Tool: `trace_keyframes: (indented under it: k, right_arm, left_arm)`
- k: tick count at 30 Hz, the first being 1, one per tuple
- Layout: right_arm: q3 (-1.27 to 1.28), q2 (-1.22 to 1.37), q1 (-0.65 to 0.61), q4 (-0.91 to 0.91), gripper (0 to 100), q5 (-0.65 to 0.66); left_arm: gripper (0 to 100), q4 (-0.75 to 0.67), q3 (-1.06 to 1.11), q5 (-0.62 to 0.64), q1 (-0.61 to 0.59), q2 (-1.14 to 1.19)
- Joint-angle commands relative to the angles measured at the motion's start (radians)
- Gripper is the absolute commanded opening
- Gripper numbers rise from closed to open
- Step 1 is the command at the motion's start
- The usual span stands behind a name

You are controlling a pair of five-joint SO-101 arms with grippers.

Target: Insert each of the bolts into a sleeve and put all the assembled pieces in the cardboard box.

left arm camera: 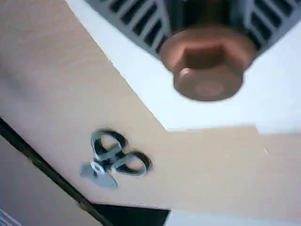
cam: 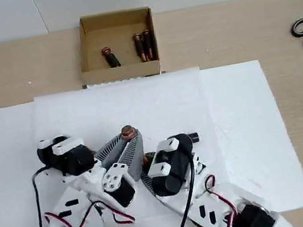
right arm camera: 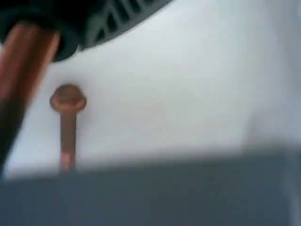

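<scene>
Left gripper (cam: 128,139) is clamped tight on a bolt (cam: 128,131) — head aimed at the cardboard box (cam: 122,72), which sits straight ahead, well apart.

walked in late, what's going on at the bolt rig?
The left end effector is shut on a bolt, whose copper head sticks out toward the cardboard box. Three assembled pieces already lie in the box. The right end effector sits close beside the left one over the white paper; it holds a copper-coloured piece. A loose bolt lies on the paper, not yet sleeved.
</scene>
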Motion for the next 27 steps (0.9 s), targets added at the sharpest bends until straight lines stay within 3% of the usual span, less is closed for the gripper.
trace_keyframes:
  k: [1, 10, 18, 24, 27]
  right_arm:
    - [-0.040, -0.005, -0.001, -0.048, 0.2, 0.051]
    - [-0.040, -0.007, -0.001, -0.050, 0.2, 0.068]
    - [-0.040, 0.001, -0.001, -0.108, 0.2, 0.069]
    - [-0.038, -0.001, 0.001, -0.105, 0.2, 0.069]
    - [-0.034, 0.001, 0.001, -0.105, 0.2, 0.069]
  left_arm:
    - [1, 0.084, -0.021, -0.011, 0.040, -0.008]
    - [1, 0.279, -0.093, -0.140, 0.041, -0.008]
    - [2, 0.281, -0.091, -0.183, 0.040, -0.008]
    - [20, 0.287, -0.096, -0.184, 0.040, -0.008]
    - [24, 0.287, -0.099, -0.184, 0.040, -0.008]
